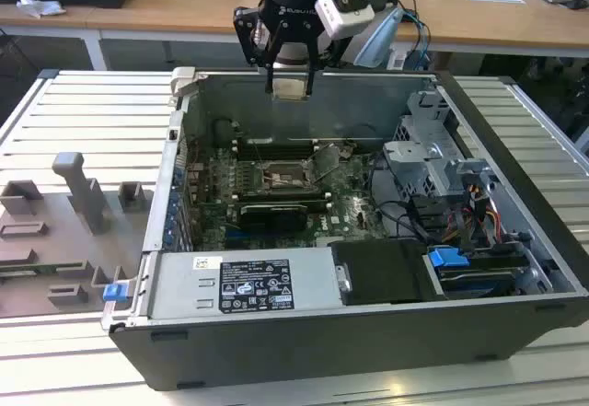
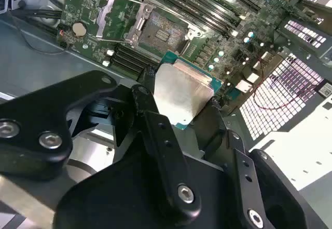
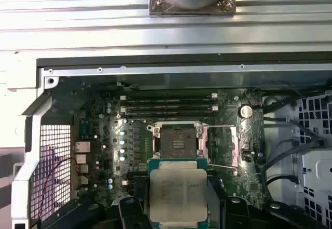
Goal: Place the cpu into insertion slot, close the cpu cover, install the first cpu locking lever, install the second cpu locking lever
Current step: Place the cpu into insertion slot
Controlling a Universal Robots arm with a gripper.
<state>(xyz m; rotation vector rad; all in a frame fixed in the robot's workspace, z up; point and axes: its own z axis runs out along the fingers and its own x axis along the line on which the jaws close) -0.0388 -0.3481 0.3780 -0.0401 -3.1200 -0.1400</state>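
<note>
1. The pincer (image 1: 291, 82) is clamped on the cpu (image 3: 178, 192), well above the open slot (image 3: 178, 142); a loose hold could drop it.
2. Lowered tilted or off-centre, the cpu could damage the slot or hit the raised cover (image 1: 327, 160).

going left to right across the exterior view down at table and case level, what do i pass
grey fixture post → insertion slot → raised cpu cover → drive cage. The gripper holding the cpu hangs above the slot, so it is left out.
</note>
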